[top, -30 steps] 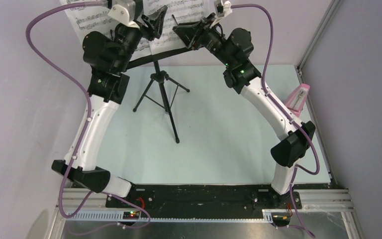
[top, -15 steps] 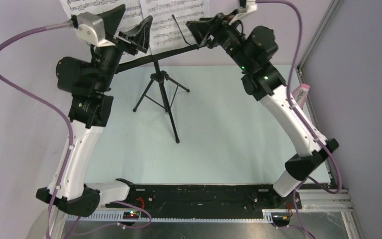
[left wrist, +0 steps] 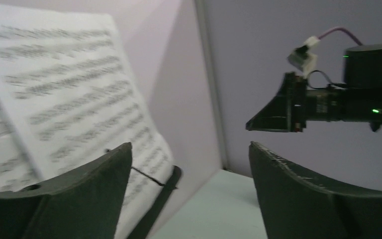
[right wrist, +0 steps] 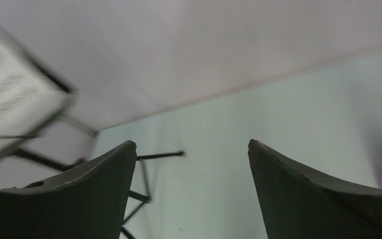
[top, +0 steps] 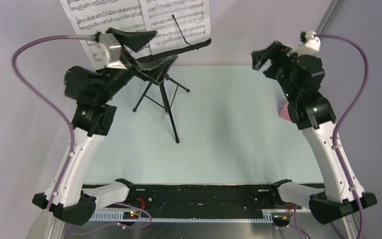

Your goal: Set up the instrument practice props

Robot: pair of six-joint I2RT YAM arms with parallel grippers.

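Observation:
The black tripod music stand [top: 162,94] stands at the back of the table, and white sheet-music pages [top: 129,17] rest upright on its desk ledge [top: 191,47]. My left gripper [top: 149,48] hovers just in front of the desk's left part, open, holding nothing. From the left wrist, the pages [left wrist: 54,99] lie left of the open gripper [left wrist: 190,147]. My right gripper [top: 261,56] hangs in the air to the right of the stand, open and empty [right wrist: 191,143]. Only a pink edge of the metronome [top: 282,110] shows behind the right arm.
Pale walls close the back and left sides, and a metal post [top: 328,17] marks the right corner. The tripod's legs [right wrist: 144,174] spread over the pale green table [top: 229,134]. The black base rail [top: 204,194] runs along the near edge.
Both grippers have drawn back from the pages on the stand and opened wider. The right arm swung out to the right; the left gripper dropped lower in front of the desk.

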